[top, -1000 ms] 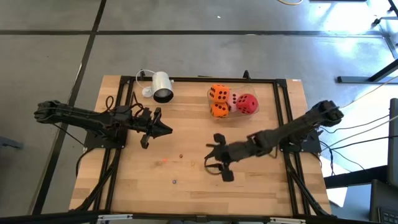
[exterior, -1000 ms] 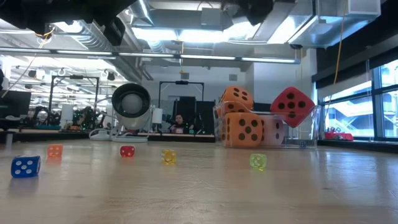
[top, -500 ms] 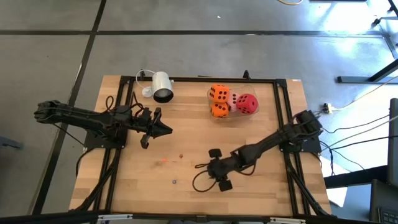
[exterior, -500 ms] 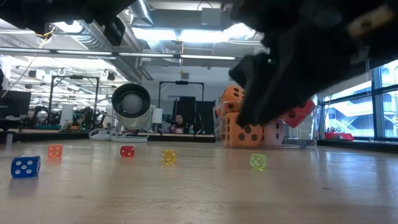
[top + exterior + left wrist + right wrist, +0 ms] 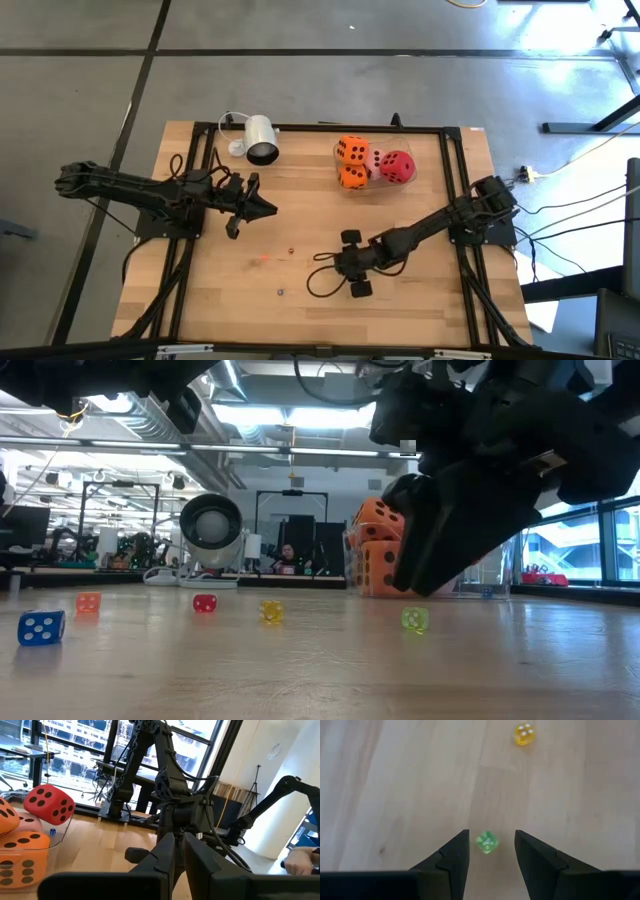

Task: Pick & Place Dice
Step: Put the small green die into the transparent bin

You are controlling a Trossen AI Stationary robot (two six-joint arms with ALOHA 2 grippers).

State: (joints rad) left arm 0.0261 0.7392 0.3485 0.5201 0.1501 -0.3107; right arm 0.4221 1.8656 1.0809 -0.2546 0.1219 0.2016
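At the left of the worktop [image 5: 420, 300] the left gripper [image 5: 262, 207] hangs above the wood with its jaws pressed together on nothing. It points toward the middle and looks parked, well apart from everything, probably to leave room for the other arm.

Behind it, near the far edge, stands a white lamp with its head tipped over, which seems to play no part in the job.

The low view shows a loose row of small dice on the wood: a blue die [image 5: 41, 626], a small orange die [image 5: 89, 602], a small red die [image 5: 204, 603] and a yellow die [image 5: 271, 611]. They lie apart from one another, so each could be taken singly.

Next comes the green die [image 5: 486, 842], flat on the worktop. The right gripper [image 5: 491, 851] is low over it, jaws spread, one finger on either side and neither touching. That straddle looks like the set-up for a pinch, so I judge the step in hand to be the pick, with the grip not yet made. The die is small against the gap, so closing off-centre could flick it away.

Farther back sit the large dice in a clear tray [image 5: 500, 560]: two orange dice [image 5: 351, 150], a pale pink die [image 5: 374, 160] and a red die [image 5: 397, 167], crowded together and touching. The tray may be where the small dice go, though I cannot tell.
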